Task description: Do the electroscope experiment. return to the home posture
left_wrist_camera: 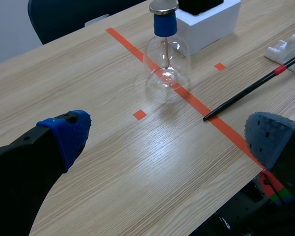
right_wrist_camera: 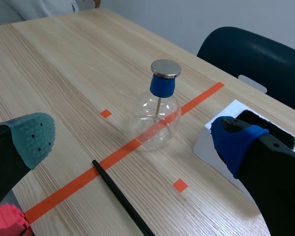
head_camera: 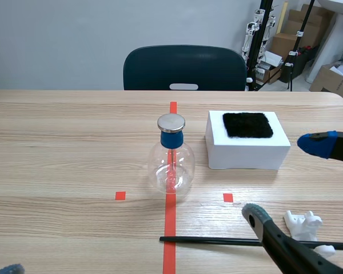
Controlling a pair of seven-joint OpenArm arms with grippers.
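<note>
We count one blue-stoppered clear glass flask (head_camera: 171,162), upright on the wooden table (head_camera: 57,154), bare board to its left. One white box topped with black fur (head_camera: 246,155) sits just right of the flask; one thin black rod (head_camera: 217,241) lies robot-side of it. The left pincer (left_wrist_camera: 169,135) and the right pincer (right_wrist_camera: 132,137) both gape, empty.

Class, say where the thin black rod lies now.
Scene view: the thin black rod lies at the near right, one end on the tape line, before the clear glass flask.
</note>
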